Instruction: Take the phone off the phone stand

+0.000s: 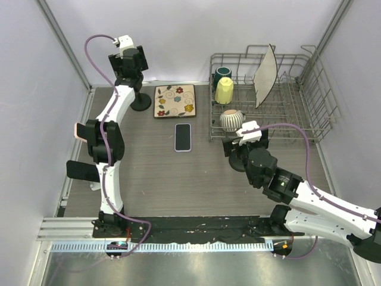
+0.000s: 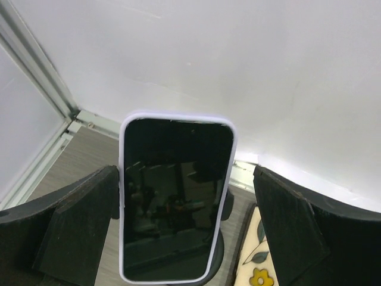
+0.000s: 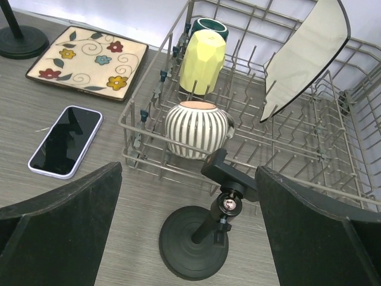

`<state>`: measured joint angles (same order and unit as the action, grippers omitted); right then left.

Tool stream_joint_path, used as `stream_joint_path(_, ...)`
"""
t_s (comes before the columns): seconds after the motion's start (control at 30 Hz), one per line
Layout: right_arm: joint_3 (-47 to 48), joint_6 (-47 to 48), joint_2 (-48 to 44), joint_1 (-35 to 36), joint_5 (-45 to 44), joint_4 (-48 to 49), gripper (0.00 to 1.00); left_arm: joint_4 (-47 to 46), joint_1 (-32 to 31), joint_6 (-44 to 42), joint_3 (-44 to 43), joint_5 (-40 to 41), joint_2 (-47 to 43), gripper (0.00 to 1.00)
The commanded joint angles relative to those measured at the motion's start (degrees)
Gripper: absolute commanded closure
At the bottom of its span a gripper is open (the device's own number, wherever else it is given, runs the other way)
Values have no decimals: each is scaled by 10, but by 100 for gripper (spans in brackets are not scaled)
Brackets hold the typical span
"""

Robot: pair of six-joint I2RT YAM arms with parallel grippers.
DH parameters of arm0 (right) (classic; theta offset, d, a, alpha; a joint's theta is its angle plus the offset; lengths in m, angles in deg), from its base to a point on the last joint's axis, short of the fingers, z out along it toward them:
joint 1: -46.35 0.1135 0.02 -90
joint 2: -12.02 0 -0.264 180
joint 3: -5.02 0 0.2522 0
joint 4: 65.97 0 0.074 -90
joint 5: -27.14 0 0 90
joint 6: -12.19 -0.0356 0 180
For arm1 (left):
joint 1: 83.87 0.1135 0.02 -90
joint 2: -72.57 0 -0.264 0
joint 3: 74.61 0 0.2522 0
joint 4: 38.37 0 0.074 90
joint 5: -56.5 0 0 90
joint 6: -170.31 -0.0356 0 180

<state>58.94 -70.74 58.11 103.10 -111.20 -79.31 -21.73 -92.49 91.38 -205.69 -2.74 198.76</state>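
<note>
At the back left corner of the worktop (image 1: 149, 173) our wide-open, empty left gripper (image 2: 184, 196) flanks the phone (image 2: 175, 199): light, stiff, slick, so we would pinch its long edges

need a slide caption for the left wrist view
Open left gripper facing the phone, upright on its stand.

Robot lab cell: white enclosure walls (image 1: 178, 36), aluminium post (image 1: 63, 42), dish rack (image 1: 297, 107) on table (image 1: 178, 185).
</note>
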Motion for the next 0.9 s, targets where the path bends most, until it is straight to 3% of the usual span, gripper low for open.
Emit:
stream_joint_path(0.0, 2, 15, 6, -1, 5, 28, 1, -77, 4, -1, -15, 3, 3, 0)
stream_joint_path(0.3, 1, 19, 15, -1, 8, 28, 1, -61, 5, -15, -41, 61, 49, 0)
stream_joint_path(0.6, 2, 22, 28, -1, 13, 28, 1, -56, 6, -15, -40, 58, 56, 1)
stream_joint_path(0.73, 2, 21, 31, -1, 16, 28, 1, -62, 6, -15, -31, 47, 46, 19)
stream_joint_path(0.87, 2, 19, 32, -1, 18, 28, 1, -73, 5, -14, -8, 26, 15, 45)
